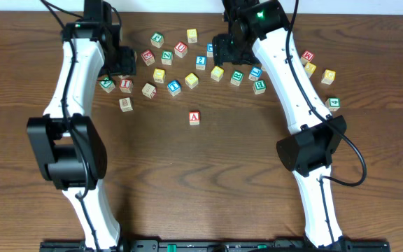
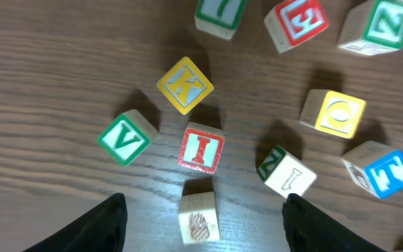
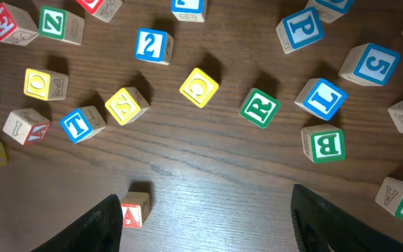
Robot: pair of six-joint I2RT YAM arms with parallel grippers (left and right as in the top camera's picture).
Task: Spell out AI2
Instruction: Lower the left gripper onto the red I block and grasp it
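The dark wooden tabletop (image 1: 208,175) carried a loose scatter of lettered cubes across its far half. The A cube (image 1: 194,117) sat alone on the near side of the scatter, roughly midway between the arms. The left arm (image 1: 72,77) reached to the left end of the scatter and the right arm (image 1: 285,70) to its middle right. The left claw (image 2: 203,210) hung released, jaws spread wide and gripping nothing. The I cube (image 2: 201,149) lay straight ahead of it on the line between its fingers, with a pineapple cube (image 2: 198,218) just nearer and a green V cube (image 2: 124,138) beside it. The right claw (image 3: 205,203) was likewise released and empty, and the 2 cube (image 3: 152,45) lay well ahead and left of its centre line. The left arm looked the nearer one for the I, and the crowding pineapple cube was what it would have to avoid.
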